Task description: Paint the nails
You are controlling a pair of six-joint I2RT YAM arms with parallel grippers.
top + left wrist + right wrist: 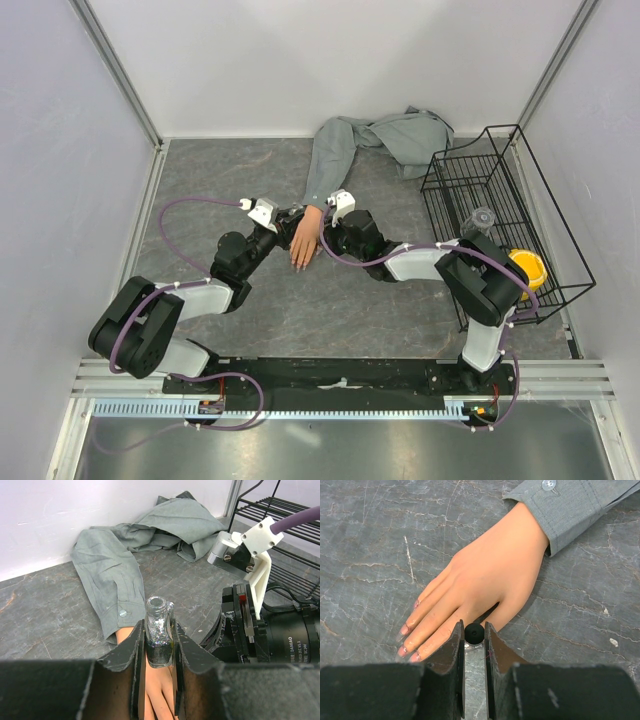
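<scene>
A peach mannequin hand [490, 575] lies palm down on the dark table, fingers pointing towards the arms' bases. Its pinkish nails [406, 629] show at the fingertips in the right wrist view. My left gripper [159, 652] is shut on a small uncapped glass bottle [159, 630] of dark glittery polish, held upright well above the table, to the left of the hand's wrist. My right gripper [474, 636] is shut on a round black brush cap [474, 632], seen from above, beside the index finger and the thumb. The brush below the cap is hidden. From above, both grippers flank the hand [303, 243].
A grey shirt sleeve [335, 150] runs from the wrist to a crumpled heap at the back wall. A black wire basket [500, 200] stands at the right, with a yellow object [527, 268] by its near end. The right arm's wrist [260, 625] sits close beside the bottle.
</scene>
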